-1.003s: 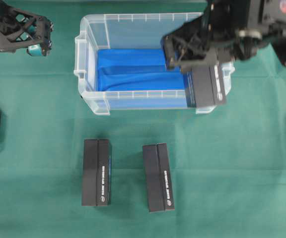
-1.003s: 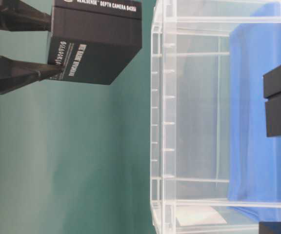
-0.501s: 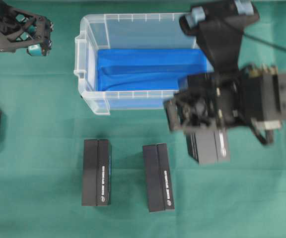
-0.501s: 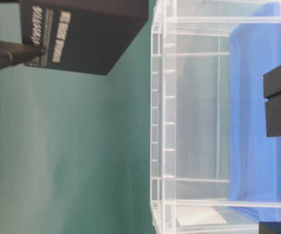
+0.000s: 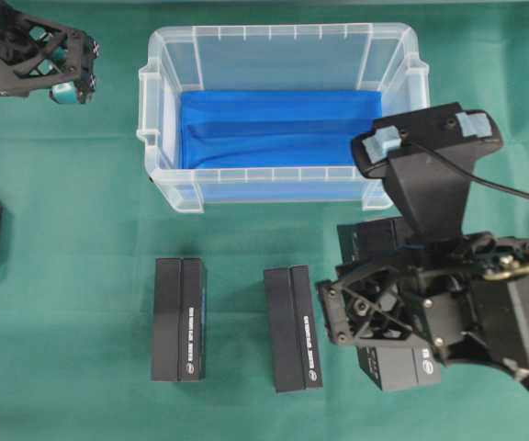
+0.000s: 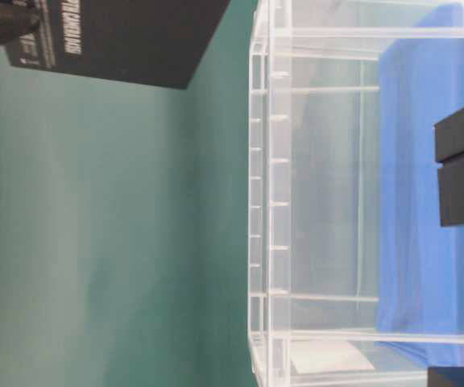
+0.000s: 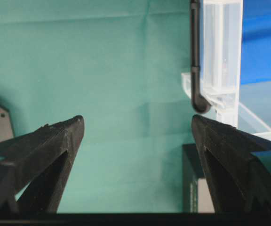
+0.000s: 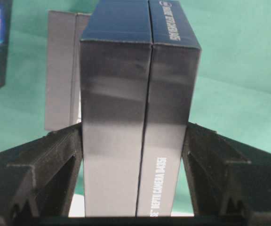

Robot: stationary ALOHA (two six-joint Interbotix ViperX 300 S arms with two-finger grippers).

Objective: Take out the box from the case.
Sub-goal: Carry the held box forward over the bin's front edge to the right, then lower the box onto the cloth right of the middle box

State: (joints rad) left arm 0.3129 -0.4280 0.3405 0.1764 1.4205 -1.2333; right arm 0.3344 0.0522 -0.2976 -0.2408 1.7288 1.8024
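The clear case (image 5: 159,110) stands at the back middle, and only its blue sheet (image 5: 278,129) shows inside. My right gripper (image 8: 134,126) is shut on a black box (image 8: 140,94), one finger pressed on each long side. From overhead the box (image 5: 400,369) is in front of the case, right of two other black boxes, mostly hidden under the right arm (image 5: 430,303). The table-level view shows that box (image 6: 111,36) in the top left corner, away from the case (image 6: 312,201). My left gripper (image 5: 70,72) hangs open and holds nothing at the far left; its jaws (image 7: 136,121) stand wide over the green cloth.
Two black boxes (image 5: 179,319) (image 5: 293,328) lie side by side on the green cloth in front of the case. The left wrist view shows the case corner (image 7: 220,56), a black cable (image 7: 195,56) and the edge of a black box (image 7: 192,179).
My right gripper has carried the box out of the case and forward, to the right of the two lying boxes. The left arm has not moved.
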